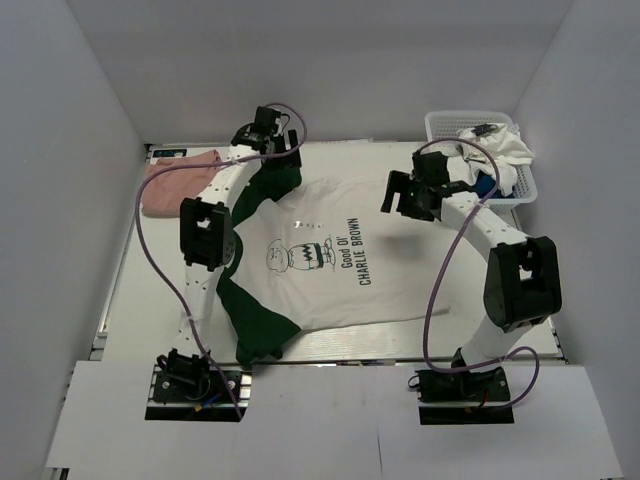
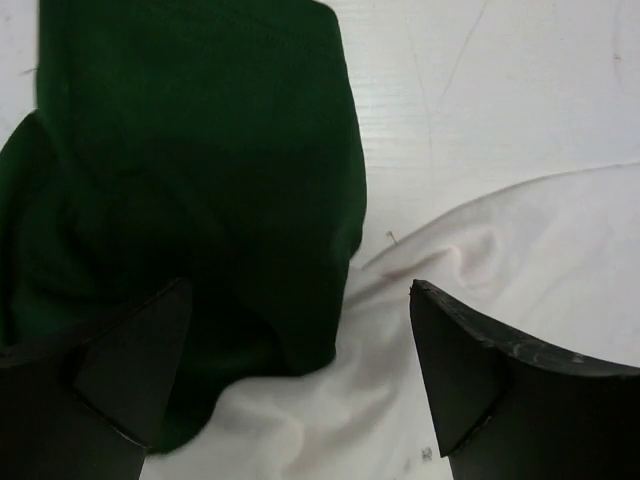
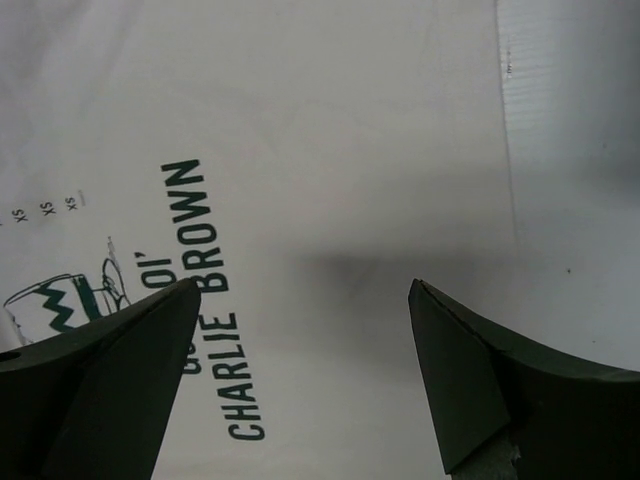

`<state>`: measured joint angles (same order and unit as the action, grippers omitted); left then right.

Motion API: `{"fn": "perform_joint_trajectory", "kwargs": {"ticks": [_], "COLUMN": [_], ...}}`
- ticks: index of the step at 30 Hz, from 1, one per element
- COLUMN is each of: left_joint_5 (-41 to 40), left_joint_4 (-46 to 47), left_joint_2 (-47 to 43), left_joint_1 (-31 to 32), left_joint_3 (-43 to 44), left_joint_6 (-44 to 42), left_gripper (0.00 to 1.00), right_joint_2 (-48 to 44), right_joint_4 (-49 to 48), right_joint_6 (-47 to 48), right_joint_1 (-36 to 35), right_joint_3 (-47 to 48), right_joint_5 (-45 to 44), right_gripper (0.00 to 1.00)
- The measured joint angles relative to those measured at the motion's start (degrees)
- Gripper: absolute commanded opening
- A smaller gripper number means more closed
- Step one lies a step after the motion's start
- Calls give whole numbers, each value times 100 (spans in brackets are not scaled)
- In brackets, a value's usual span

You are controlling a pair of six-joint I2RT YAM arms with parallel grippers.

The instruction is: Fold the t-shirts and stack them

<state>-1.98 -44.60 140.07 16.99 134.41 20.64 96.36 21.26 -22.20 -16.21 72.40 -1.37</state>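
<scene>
Now we are reading left to right: pink tee lying at table's far-left corner. Left gripper hanging wide open, gripping nothing, directly over far green sleeve. Printed tee lying flat mid-table, long axis running left-right, collar leftward. Right gripper hovering released over hem end. We are judging each arm nearer its own end. Basket sitting far right, holding remaining tees.

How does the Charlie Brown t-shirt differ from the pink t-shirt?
The Charlie Brown t-shirt is white with green sleeves and a print; the pink t-shirt is plain. The Charlie Brown one lies spread out; the pink one is gathered small at the far-left corner. Both rest on the table.
</scene>
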Motion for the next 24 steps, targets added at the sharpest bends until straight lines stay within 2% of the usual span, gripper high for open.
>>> {"fn": "perform_joint_trajectory", "kwargs": {"ticks": [10,14,24], "left_joint_5": [59,168,977], "left_joint_4": [1027,1561,4009], "left_joint_2": [796,1180,2090], "left_joint_1": [11,13,35], "left_joint_3": [-50,267,728], "left_joint_6": [-317,-260,496], "left_gripper": [100,100,100], "right_joint_2": [44,44,61], "right_joint_4": [20,68,111], "right_joint_6": [160,184,363], "right_joint_1": [44,44,44], "right_joint_3": [-109,-299,-479], "right_joint_5": [-501,-546,-737], "right_gripper": [90,90,90]}}
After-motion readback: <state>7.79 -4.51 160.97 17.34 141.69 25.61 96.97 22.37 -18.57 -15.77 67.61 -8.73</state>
